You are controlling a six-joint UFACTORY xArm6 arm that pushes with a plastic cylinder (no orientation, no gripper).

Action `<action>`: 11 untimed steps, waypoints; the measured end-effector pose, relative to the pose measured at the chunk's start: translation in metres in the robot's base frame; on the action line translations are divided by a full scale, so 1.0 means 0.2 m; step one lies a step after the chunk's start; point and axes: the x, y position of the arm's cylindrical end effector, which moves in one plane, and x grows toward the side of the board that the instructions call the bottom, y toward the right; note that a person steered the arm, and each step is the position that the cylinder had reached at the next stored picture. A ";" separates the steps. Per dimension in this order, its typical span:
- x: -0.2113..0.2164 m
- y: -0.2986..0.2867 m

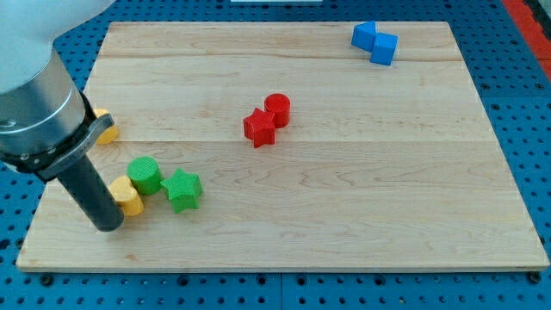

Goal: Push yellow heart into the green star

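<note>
My tip (107, 226) is a bare rod with no jaws, so it grips nothing. It stands near the board's near-left corner, pressed on the left side of the yellow heart (127, 196); contact looks real, though the rod hides the edge. The green star (182, 189) lies just right of the heart, so the push goes rightward. The green cylinder (145, 175) sits just behind.

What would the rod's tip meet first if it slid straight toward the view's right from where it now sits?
My tip sits against the yellow heart, so that comes first. Behind it stands the green star, though depth makes the exact line uncertain.
</note>
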 end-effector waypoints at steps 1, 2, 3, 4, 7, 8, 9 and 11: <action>-0.07 -0.02; -0.06 -0.01; -0.01 -0.01; -0.11 -0.23; -0.24 -0.03; -0.14 -0.03; -0.08 0.02; -0.19 -0.01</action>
